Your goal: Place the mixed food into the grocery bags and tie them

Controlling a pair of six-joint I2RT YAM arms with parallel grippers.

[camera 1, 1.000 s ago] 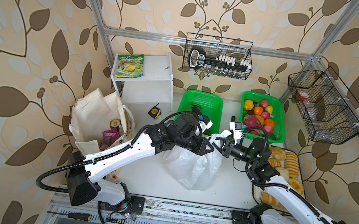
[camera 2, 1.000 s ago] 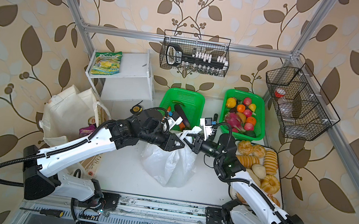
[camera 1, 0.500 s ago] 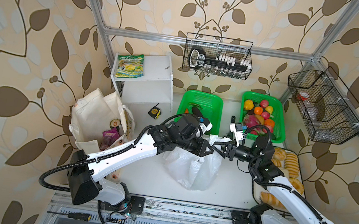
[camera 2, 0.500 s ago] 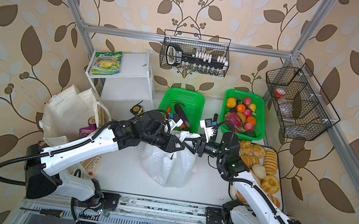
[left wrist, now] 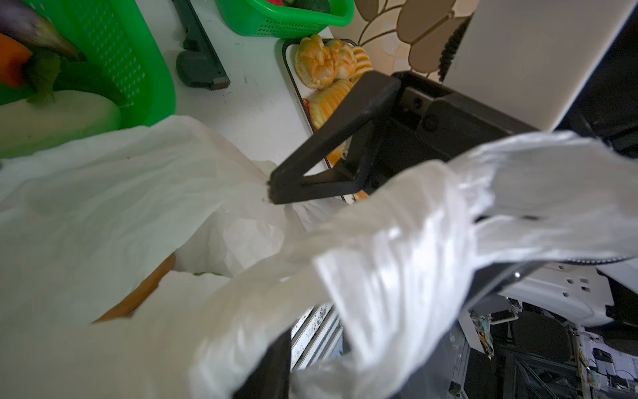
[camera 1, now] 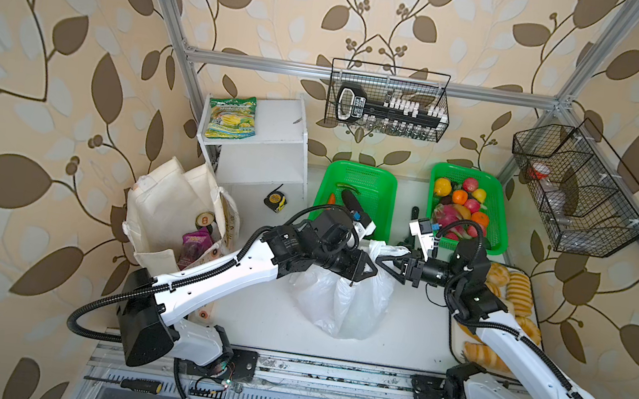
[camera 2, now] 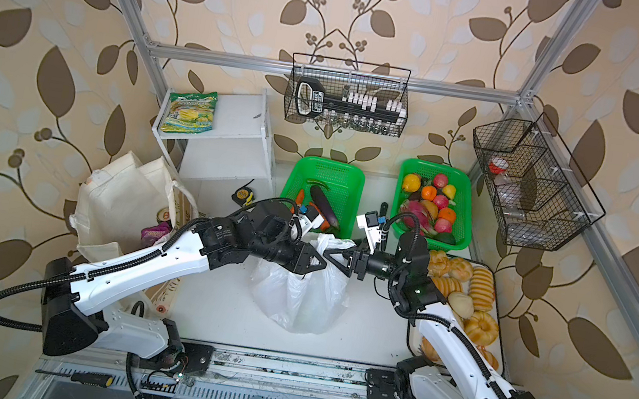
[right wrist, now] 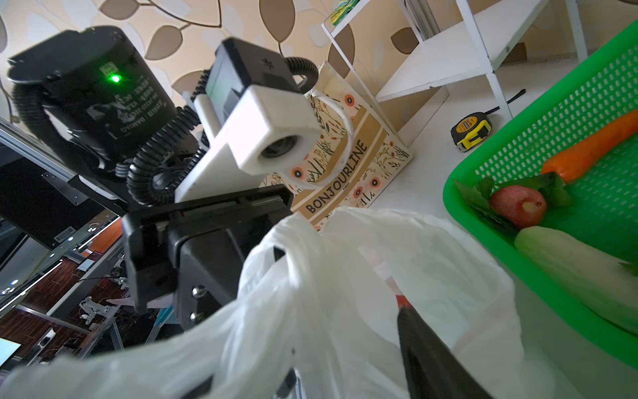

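Left claw (camera 1: 369, 269): nearly closed, pinching a handle of the plastic bag (camera 1: 341, 304), which sits beneath it. Right claw (camera 1: 384, 264): spread, gripping nothing, handle loose between its jaws. Risk: loop slips out, knot fails.

A yellow-green snack packet (camera 1: 231, 117) lies on top of the white shelf unit (camera 1: 276, 136). A yellow tape measure (camera 1: 274, 202) lies on the bench (camera 1: 252, 317) near its foot. At the back stand two green mesh baskets. The left basket (camera 1: 375, 178) holds a carrot (camera 2: 300, 198) and an aubergine (camera 2: 322, 209), and the right basket (camera 1: 498, 224) holds mixed fruit (camera 1: 461, 211). Golden bread rolls (camera 1: 517, 291) lie at the right edge. A screwdriver (camera 1: 136, 384) lies at the front.
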